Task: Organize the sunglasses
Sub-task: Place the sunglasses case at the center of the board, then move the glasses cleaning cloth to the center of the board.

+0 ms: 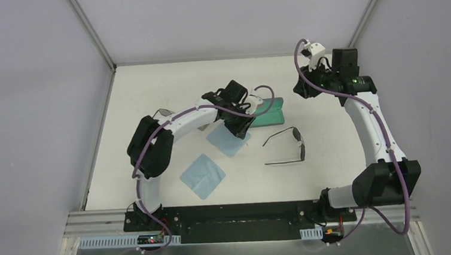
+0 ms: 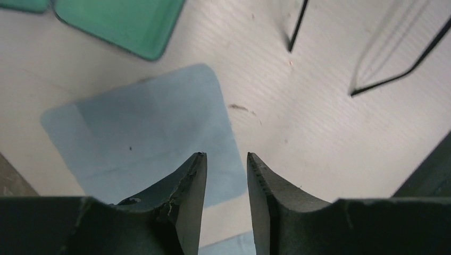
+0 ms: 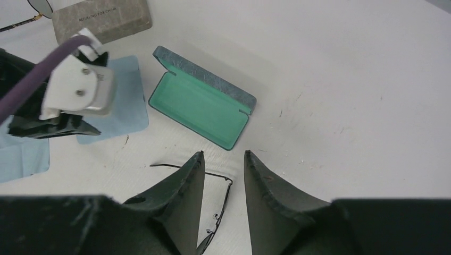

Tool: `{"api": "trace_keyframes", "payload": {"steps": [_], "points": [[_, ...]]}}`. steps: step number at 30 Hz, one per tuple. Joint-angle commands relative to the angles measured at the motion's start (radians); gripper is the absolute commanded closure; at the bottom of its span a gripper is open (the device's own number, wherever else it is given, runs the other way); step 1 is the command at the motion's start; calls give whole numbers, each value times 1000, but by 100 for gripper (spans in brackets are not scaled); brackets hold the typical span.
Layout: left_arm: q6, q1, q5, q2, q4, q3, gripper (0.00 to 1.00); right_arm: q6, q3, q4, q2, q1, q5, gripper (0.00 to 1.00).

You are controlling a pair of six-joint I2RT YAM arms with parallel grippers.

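Observation:
One pair of black wire-framed sunglasses (image 1: 287, 146) lies unfolded on the table right of centre. In the right wrist view these sunglasses (image 3: 223, 196) show far below, between my fingers. A second pair of sunglasses (image 3: 29, 10) lies at the far left by the beige case (image 3: 101, 21). My left gripper (image 1: 242, 131) hovers just over a light blue cloth (image 2: 143, 127). The left gripper (image 2: 226, 155) is narrowly open with nothing between its fingers. My right gripper (image 1: 303, 89) is raised at the back right. The right gripper (image 3: 223, 153) is open and empty.
An open case with a green lining (image 1: 270, 113) lies beside the left gripper, towards the back. A second light blue cloth (image 1: 202, 176) lies nearer the arm bases. The left arm (image 1: 175, 122) arches over the table's left half.

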Motion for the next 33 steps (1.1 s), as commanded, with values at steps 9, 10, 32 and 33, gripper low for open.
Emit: {"api": "trace_keyframes", "payload": {"steps": [9,10,32,33], "points": [[-134,-53,-161,175,99,195,69,24,-36,33,-101,-45,-22,64],[-141,-54,-158,179,102,195,68,22,-39,34,-103,-45,-21,64],[-136,-73,-239,274,109,247,73,23,-70,45,-106,-65,-31,64],[-139,-74,-241,270,108,240,73,22,-72,46,-107,-65,-32,64]]}}
